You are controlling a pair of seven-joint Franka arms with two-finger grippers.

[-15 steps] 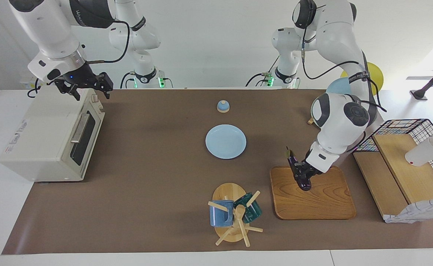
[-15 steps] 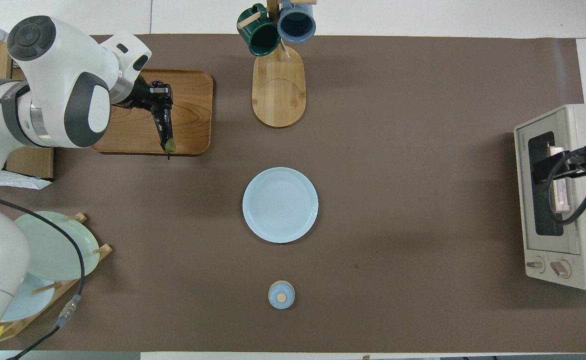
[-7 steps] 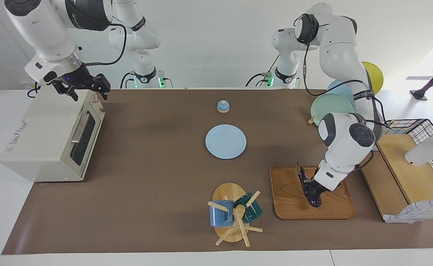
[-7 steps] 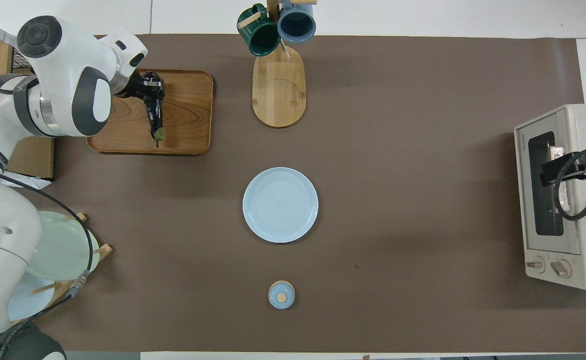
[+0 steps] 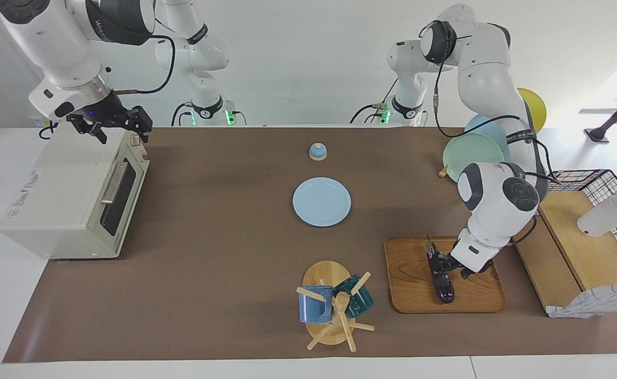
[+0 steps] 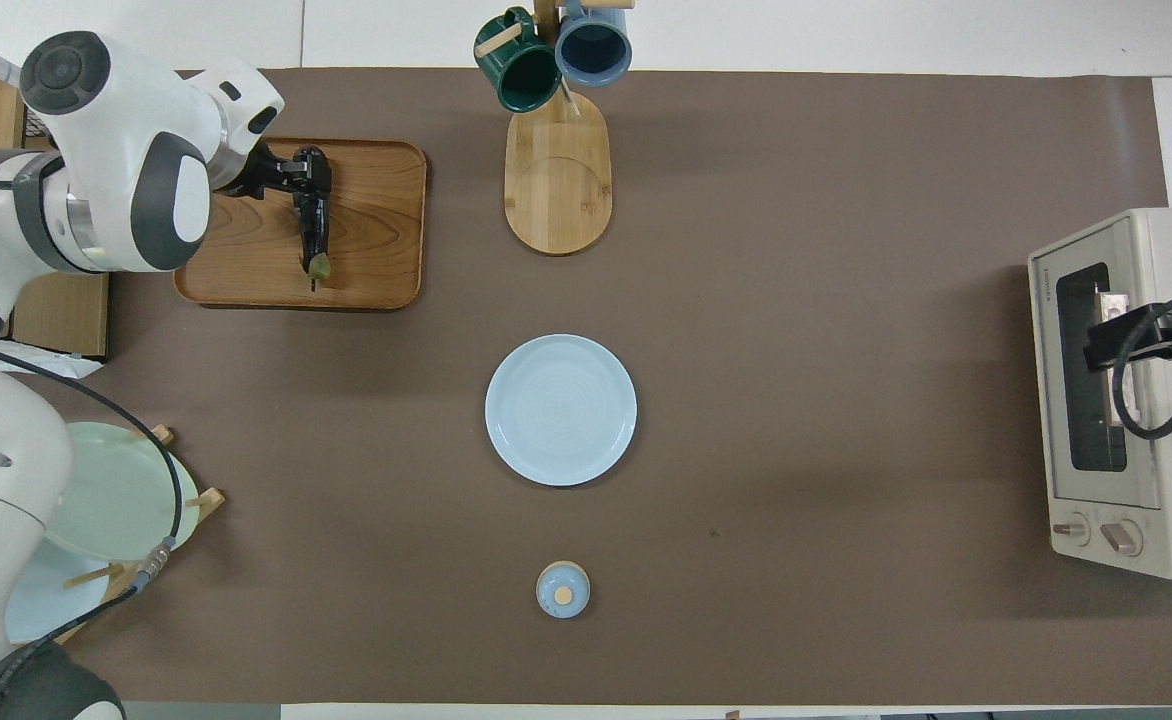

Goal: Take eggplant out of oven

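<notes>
The dark purple eggplant lies on a wooden tray toward the left arm's end of the table, stem end toward the robots. It also shows in the overhead view. My left gripper is low on the eggplant's middle, at the tray. The cream-white oven stands at the right arm's end with its glass door shut. My right gripper hangs open and empty just above the oven's top edge, by the middle of the door.
A light blue plate lies mid-table, with a small blue lid nearer the robots. A wooden mug tree holds two mugs beside the tray. A plate rack and a wire basket stand at the left arm's end.
My left gripper carried the eggplant a little farther over the tray and lowered it until it lies flat. My right gripper barely moved over the oven.
</notes>
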